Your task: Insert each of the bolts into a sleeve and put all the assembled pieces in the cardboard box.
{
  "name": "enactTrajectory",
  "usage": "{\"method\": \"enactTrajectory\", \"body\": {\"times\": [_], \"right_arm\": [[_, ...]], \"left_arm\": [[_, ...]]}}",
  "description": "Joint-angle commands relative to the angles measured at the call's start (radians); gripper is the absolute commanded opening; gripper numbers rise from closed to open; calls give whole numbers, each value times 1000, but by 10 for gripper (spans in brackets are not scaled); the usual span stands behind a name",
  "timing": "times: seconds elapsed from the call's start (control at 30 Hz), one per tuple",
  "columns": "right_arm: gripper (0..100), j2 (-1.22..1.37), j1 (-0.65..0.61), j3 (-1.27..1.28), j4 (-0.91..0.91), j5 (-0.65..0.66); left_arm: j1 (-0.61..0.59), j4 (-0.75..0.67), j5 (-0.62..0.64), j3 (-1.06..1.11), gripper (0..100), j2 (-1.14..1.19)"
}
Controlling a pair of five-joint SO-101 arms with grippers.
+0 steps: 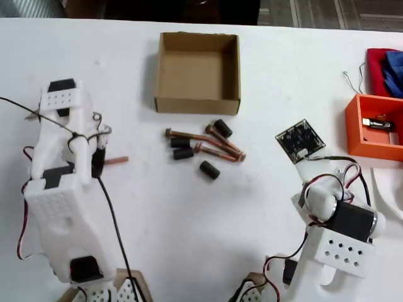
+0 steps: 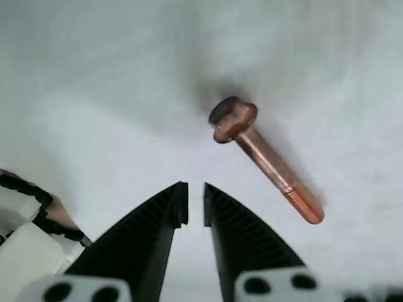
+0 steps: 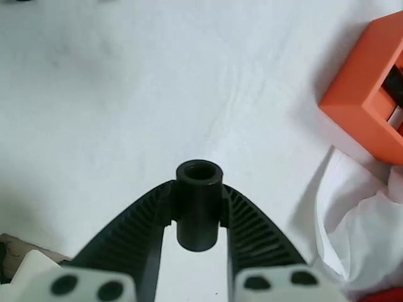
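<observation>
A copper bolt [image 2: 264, 160] lies alone on the white table, just beyond and to one side of my left gripper [image 2: 195, 204], whose black fingers are slightly apart with nothing between them. From above, this bolt [image 1: 116, 161] lies beside the left arm [image 1: 63, 182]. My right gripper [image 3: 198, 207] is shut on a black sleeve [image 3: 199, 211], held upright with its bore showing, at the right arm [image 1: 337, 229] near the table's front right. Four more bolts [image 1: 217, 150] and several black sleeves [image 1: 210, 170] lie in a loose group in front of the open cardboard box [image 1: 165, 69].
A small circuit board [image 1: 300, 140] lies right of the group. An orange box [image 1: 371, 141] [image 3: 368, 94] stands at the right edge, with red and blue cloth [image 1: 384, 69] behind it and white sheeting [image 3: 359, 220] close to the right gripper.
</observation>
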Motion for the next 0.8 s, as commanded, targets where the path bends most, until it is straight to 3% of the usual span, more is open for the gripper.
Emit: {"method": "enactTrajectory", "body": {"times": [0.0, 0.13, 0.43, 0.77], "right_arm": [[23, -22, -7, -5, -15, -5], [23, -21, -7, -5, -15, -5], [23, -15, -7, -5, -15, -5], [23, -21, -7, -5, -15, -5]], "left_arm": [[-3, 21, 6, 2, 225, -26], [-3, 20, 11, 1, 296, -18], [-18, -54, 158, -12, 294, -15], [-20, -146, 199, -16, 294, 71]]}}
